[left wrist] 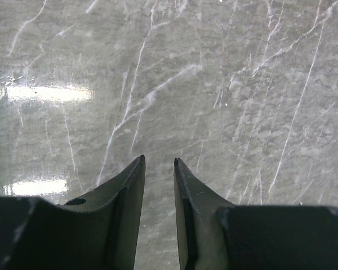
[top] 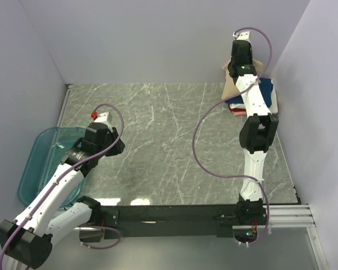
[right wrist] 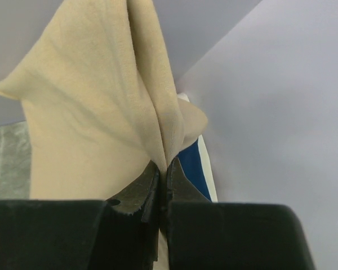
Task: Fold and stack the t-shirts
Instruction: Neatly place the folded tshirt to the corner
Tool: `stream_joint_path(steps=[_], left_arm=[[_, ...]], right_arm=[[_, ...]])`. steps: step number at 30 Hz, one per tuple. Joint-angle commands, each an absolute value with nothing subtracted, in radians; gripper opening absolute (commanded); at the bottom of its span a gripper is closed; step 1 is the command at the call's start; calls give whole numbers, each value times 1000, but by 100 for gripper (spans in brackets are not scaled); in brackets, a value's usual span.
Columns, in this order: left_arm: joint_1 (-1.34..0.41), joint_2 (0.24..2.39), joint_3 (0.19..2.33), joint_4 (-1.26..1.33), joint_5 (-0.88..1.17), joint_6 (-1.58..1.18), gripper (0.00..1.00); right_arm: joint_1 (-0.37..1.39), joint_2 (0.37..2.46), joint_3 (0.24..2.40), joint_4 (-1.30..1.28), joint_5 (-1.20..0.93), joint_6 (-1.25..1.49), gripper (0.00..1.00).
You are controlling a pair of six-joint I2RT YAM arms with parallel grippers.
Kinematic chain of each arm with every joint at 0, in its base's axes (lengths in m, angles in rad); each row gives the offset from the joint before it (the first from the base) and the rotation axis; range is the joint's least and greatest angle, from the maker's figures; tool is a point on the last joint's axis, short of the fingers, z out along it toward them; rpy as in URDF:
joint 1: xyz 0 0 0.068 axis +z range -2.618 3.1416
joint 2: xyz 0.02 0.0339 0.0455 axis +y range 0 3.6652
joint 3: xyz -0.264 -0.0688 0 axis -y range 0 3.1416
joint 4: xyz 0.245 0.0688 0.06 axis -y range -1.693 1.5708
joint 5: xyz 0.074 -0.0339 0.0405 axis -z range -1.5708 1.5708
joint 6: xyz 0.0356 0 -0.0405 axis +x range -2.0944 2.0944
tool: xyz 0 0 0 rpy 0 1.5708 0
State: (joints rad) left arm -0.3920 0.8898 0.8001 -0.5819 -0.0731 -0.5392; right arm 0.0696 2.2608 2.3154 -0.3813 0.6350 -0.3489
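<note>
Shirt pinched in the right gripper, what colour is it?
Plain tan shirt, no pattern visible, held by the right gripper. Clearest in the right wrist view.

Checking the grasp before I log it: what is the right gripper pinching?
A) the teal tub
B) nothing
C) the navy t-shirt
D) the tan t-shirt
D: the right wrist view shows the right gripper shut on a fold of the tan t-shirt.

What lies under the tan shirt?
A navy shirt, a white edge and a red edge of folded shirts show. The tan shirt, pinched by the right gripper, and the arm cover the rest.
</note>
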Motion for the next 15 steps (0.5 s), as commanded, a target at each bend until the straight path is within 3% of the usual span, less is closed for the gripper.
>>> stream_joint_path(steps=[1,15], left_arm=[[-388,890,795,-545,-77,-538,33],[-388,891,792,-543,-77,-540,33]], right_arm=[[38,2203,2303,-284,652,-336,0],[-46,2249,2175,-158,658,-348,0]])
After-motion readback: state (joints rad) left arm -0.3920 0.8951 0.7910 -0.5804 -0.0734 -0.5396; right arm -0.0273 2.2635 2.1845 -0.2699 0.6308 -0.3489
